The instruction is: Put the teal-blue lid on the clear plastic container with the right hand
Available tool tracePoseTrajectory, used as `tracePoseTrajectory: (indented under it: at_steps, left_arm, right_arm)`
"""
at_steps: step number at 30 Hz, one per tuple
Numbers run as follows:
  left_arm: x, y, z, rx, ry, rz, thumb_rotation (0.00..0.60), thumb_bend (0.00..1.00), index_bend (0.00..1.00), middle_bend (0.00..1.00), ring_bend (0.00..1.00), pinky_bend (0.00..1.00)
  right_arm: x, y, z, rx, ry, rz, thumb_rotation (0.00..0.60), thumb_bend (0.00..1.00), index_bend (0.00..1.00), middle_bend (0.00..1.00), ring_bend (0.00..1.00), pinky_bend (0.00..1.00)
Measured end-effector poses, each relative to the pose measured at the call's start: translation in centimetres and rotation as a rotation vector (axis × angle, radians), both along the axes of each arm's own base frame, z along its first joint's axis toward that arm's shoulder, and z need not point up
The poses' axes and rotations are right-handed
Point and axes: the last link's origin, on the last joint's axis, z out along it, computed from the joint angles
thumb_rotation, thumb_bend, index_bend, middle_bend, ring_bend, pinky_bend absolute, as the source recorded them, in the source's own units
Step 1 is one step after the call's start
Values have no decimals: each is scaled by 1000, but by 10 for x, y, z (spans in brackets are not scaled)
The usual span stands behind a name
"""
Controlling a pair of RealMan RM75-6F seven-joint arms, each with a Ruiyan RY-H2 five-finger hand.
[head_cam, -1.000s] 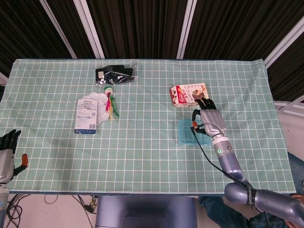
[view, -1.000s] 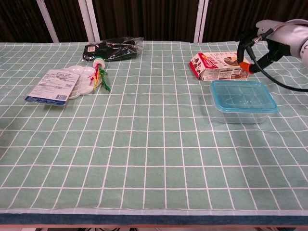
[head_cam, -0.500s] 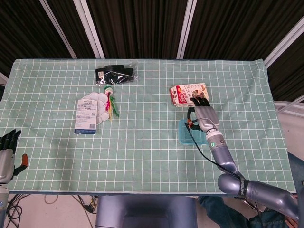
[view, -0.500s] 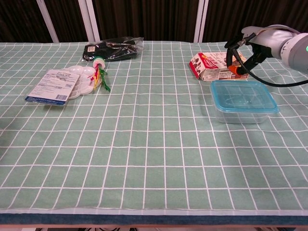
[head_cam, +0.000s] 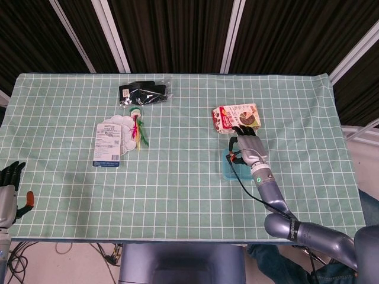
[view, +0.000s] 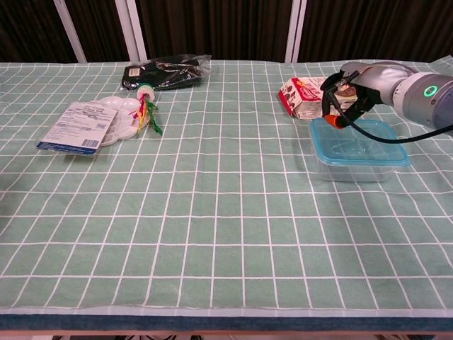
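Fingers (view: 333, 88) of our right hand (view: 345, 95) curl downward over the far left corner of the teal-blue lid (view: 361, 142). We cannot tell whether their tips touch the rim or hang just above it, and we see nothing held in them. In the head view the same right hand (head_cam: 249, 147) sits over the far part of the lid (head_cam: 230, 168) and hides much of it. An orange tip at the thumb side shows near the lid's edge in the chest view.

The teal-blue lid lies on top of the clear plastic container (view: 354, 170), and its rim follows the container's outline on all the sides we can see. The container stands on the right part of the worktop (view: 226, 212), which carries a green checked cloth. Just behind it lies a red and white snack box (view: 301, 98), flat on its side.

Our left hand (head_cam: 7, 189) hangs at the near left edge of the head view, off the worktop, with fingers apart and nothing in them.

On the left part of the worktop lies a white paint palette (view: 117, 113) with a printed card (view: 78, 126) on top of it. A small green and red item (view: 146, 106) rests against the palette's right side. Farther back lies a black item in a clear bag (view: 164, 73).
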Motion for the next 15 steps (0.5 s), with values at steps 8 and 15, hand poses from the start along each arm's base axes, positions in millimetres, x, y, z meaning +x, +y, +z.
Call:
tracePoseTrajectory:
  at_steps: [8, 15]
  left_arm:
    - [0, 0, 0, 0, 1, 2, 600, 541, 49, 0, 0, 0]
    - [-1, 1, 0, -1, 2, 4, 600, 542, 49, 0, 0, 0]
  right_arm:
    - [-4, 1, -9, 22, 13, 2, 600, 479, 565, 141, 0, 0]
    - [-9, 4, -19, 57, 39, -12, 600, 479, 565, 141, 0, 0]
